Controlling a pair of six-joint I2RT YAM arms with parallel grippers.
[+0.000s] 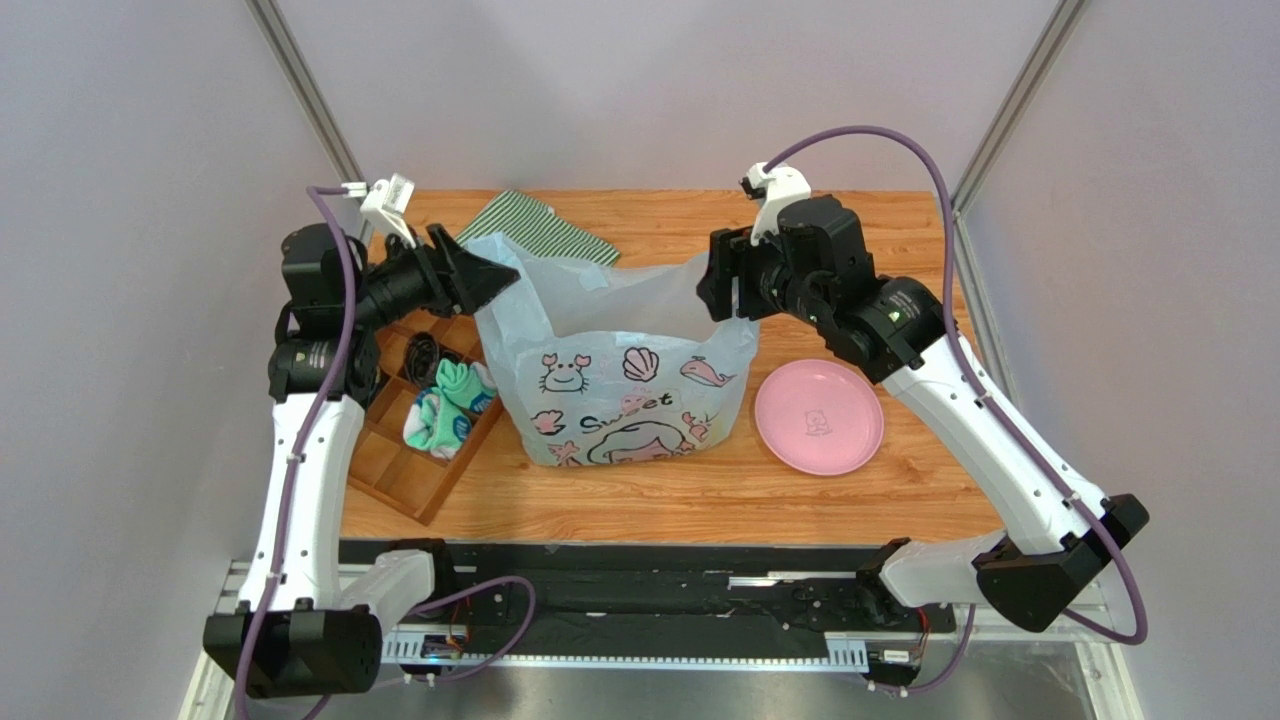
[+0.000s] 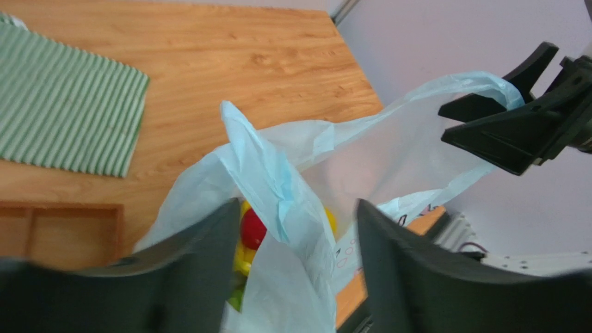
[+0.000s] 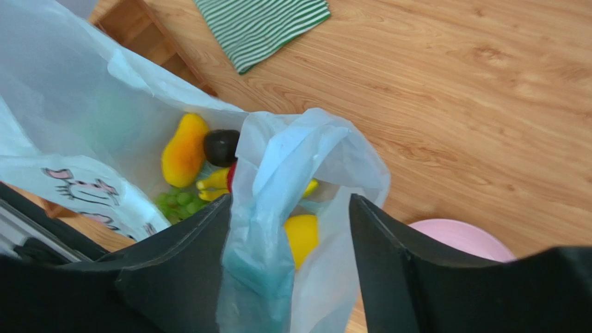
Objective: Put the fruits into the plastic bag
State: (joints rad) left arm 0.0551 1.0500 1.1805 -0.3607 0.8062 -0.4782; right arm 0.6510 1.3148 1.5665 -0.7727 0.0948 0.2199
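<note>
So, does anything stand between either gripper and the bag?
Nothing visible does. One handle of the bag lies between the fingers of the left gripper, the other in the right gripper, with fruits inside the bag.

The plastic bag hides most fruits.

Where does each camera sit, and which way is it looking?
Top: high behind the arms, looking down on the table, bag and both arms.
Left wrist: on the left arm, looking past the left pincer across the bag.
Right wrist: on the right arm, looking past the right pincer down at fruit.
All three show the bag.
</note>
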